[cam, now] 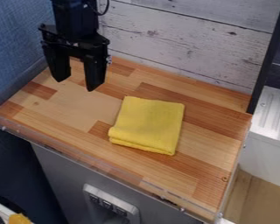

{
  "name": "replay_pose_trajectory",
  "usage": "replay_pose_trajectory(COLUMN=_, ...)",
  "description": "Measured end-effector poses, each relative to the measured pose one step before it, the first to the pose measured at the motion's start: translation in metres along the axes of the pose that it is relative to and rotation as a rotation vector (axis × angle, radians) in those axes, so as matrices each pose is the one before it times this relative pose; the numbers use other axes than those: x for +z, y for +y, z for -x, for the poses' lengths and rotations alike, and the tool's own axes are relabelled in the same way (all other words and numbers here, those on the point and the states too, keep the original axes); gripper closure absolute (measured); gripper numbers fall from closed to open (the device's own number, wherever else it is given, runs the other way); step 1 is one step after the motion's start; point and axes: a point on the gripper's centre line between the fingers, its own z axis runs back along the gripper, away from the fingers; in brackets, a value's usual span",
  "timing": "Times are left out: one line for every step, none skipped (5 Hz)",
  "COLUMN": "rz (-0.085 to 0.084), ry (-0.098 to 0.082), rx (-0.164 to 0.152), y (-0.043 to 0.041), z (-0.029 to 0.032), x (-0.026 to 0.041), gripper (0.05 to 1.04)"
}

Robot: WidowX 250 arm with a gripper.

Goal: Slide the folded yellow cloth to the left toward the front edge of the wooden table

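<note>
And here's the claw (77, 84), hanging over the upper-left part of the worktop (69, 103), its two fingers pointing down and well parted, nothing between them! It's wide open, folks, holding nothing. Down and to its right in the view sits the yellow cloth (147, 124), folded into a neat, thick pad (slightly askew, mind you), lying flat near the middle of the wood, apart from the claw. Behind it all rises the whitewashed plank wall (183, 41), and a clear rim (101, 165) runs along the near edge.
</note>
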Motion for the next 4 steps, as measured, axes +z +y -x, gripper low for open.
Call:
replay_pose_trajectory(rz=-0.0025, ry=-0.0071, rx=-0.0388, y=-0.01214, z=-0.00477, x=-0.00564, gripper=0.085)
replay_pose_trajectory(rz=-0.0105, ry=-0.0127, rx=-0.076, y=-0.01501, z=-0.00606, x=-0.00528, gripper=0.085)
replay_pose_trajectory(rz=-0.0114, ry=-0.019, rx=-0.0809, y=-0.01532, z=-0.01065, x=-0.00479, gripper=0.084)
replay_pose_trajectory(rz=-0.0105, ry=-0.0161, rx=-0.0755, y=-0.00959, z=-0.00867, x=-0.00409, gripper=0.085)
